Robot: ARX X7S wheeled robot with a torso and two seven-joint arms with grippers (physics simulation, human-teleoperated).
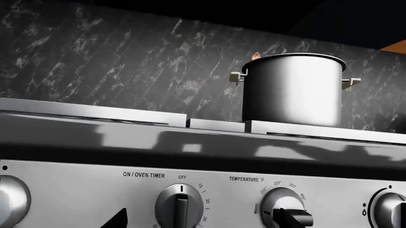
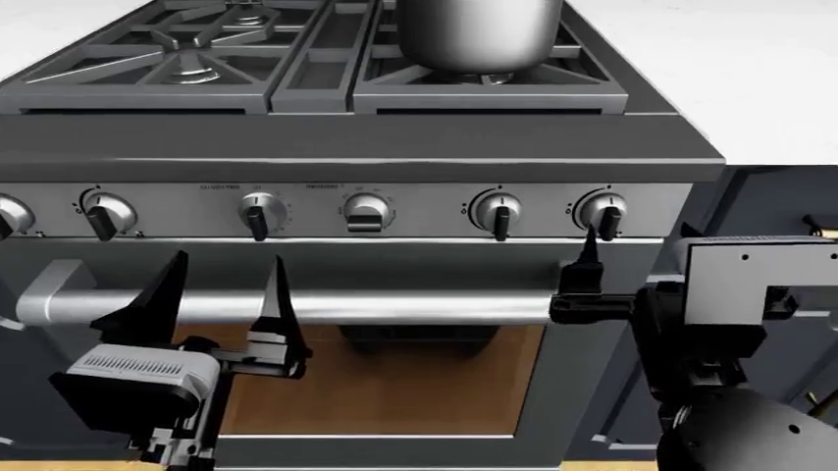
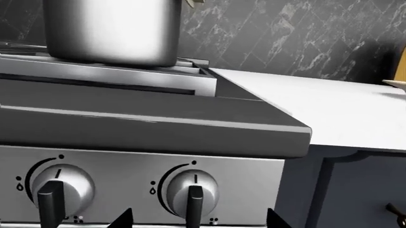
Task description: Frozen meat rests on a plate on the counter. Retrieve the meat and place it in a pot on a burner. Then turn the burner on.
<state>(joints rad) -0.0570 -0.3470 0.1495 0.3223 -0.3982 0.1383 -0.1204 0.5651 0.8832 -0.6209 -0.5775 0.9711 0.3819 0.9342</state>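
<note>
The grey pot (image 1: 293, 90) stands on a front right burner grate (image 2: 583, 71) of the stove. A reddish tip of the meat (image 1: 256, 56) pokes above the pot's rim. Only the plate's edge is in view. White counter (image 3: 317, 102) lies right of the stove. My left gripper (image 2: 226, 263) is open in front of the oven handle, level with the timer knob (image 1: 180, 204), which shows between its fingertips. My right gripper (image 3: 198, 218) is open, its fingertips on either side of the rightmost burner knob (image 3: 193, 190), close to the panel.
The control panel carries a row of knobs, among them a temperature knob (image 1: 282, 205) and a second burner knob (image 3: 60, 187). The oven's bar handle (image 2: 392, 306) crosses behind both arms. Left burners (image 2: 183, 59) stand bare. A blue-grey cabinet (image 3: 355, 190) is at the right.
</note>
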